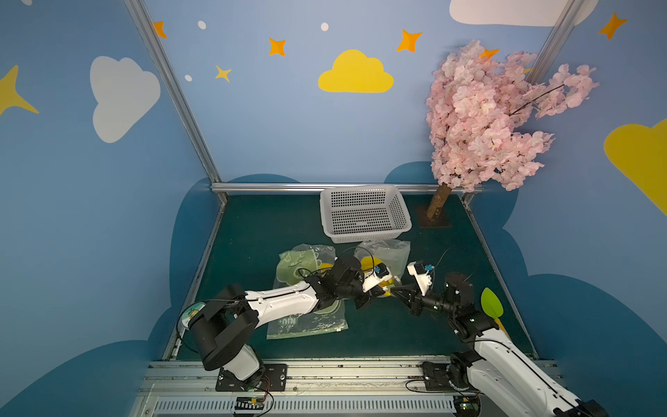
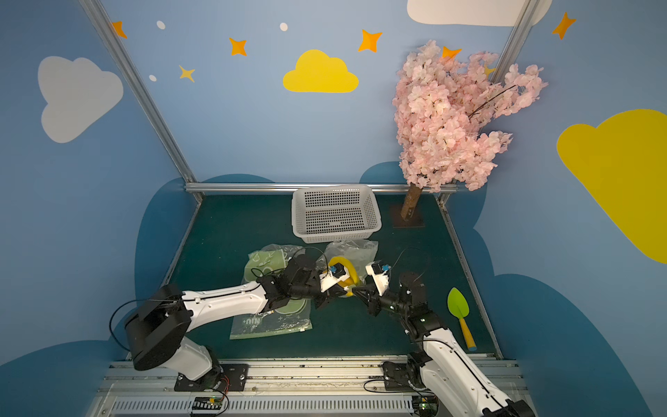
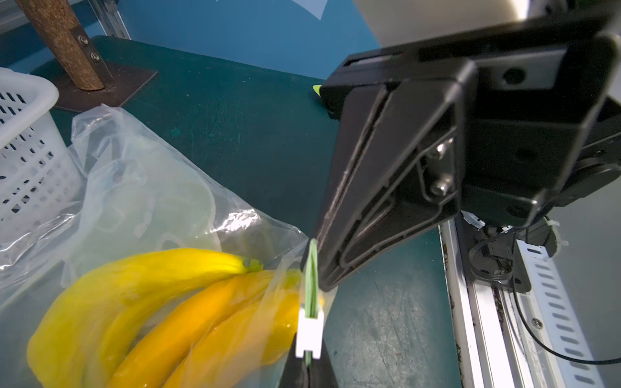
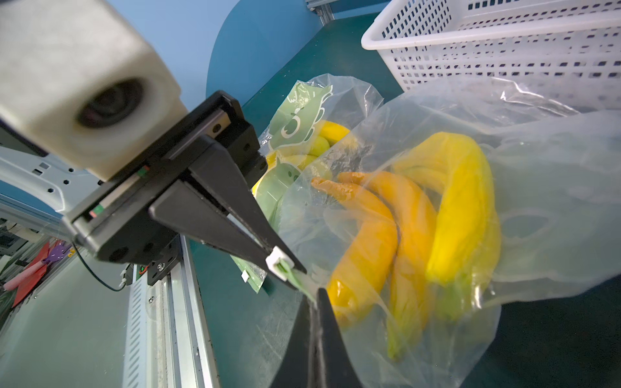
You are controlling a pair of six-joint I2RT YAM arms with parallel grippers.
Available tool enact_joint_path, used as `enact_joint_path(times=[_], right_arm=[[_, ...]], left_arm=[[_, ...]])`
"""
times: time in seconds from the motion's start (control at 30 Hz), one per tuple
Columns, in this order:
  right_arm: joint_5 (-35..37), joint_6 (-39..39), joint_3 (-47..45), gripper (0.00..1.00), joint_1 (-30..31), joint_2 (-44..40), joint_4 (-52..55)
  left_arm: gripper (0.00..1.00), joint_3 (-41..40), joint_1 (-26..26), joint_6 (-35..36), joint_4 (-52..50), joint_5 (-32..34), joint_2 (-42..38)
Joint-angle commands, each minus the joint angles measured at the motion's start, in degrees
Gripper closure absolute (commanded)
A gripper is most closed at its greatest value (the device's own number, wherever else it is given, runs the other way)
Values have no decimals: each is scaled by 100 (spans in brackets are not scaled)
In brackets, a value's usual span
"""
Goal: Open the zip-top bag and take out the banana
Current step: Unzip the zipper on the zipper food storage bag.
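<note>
A clear zip-top bag (image 1: 389, 251) (image 2: 355, 247) lies in front of the basket with a yellow banana bunch (image 1: 369, 263) (image 3: 161, 302) (image 4: 437, 218) inside. Its green zip strip (image 3: 312, 268) is stretched between my two grippers, and a white slider (image 3: 309, 331) (image 4: 278, 262) sits on the strip. My left gripper (image 3: 309, 361) (image 1: 382, 291) is shut on the strip right at the slider. Facing it tip to tip, my right gripper (image 4: 316, 302) (image 1: 396, 291) is shut on the strip too. The bananas are seen only through the plastic.
A second bag with green print (image 1: 299, 265) (image 4: 295, 124), also holding bananas, lies under my left arm. A white perforated basket (image 1: 364, 213) stands behind. The pink blossom tree's trunk (image 1: 438, 205) is at the back right. A green toy spade (image 2: 458, 303) lies at the right.
</note>
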State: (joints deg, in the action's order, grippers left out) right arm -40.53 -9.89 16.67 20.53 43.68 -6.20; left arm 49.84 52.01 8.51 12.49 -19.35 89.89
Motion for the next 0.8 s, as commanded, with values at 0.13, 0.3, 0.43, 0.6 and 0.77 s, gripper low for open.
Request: enact_joint_path(times=[0.13,0.3,0.43,0.6,0.77], right_arm=[[-274,29,186,100,95,-12,-37],[-283,59,198,100,109,-51,86],[-271,88,266,100,117,-21,243],[-241,42,356,100,117,122,312],[-274,45,421,100,117,235,292]], left_arm=[[91,0,-46,-135,60,13,-50],[79,-75,-50,-148,127,288,-174],[76,-236,-45,-108,341,373,-329],[74,-257,-42,-17,343,217,-393],[70,-259,-42,2,372,-72,-372]])
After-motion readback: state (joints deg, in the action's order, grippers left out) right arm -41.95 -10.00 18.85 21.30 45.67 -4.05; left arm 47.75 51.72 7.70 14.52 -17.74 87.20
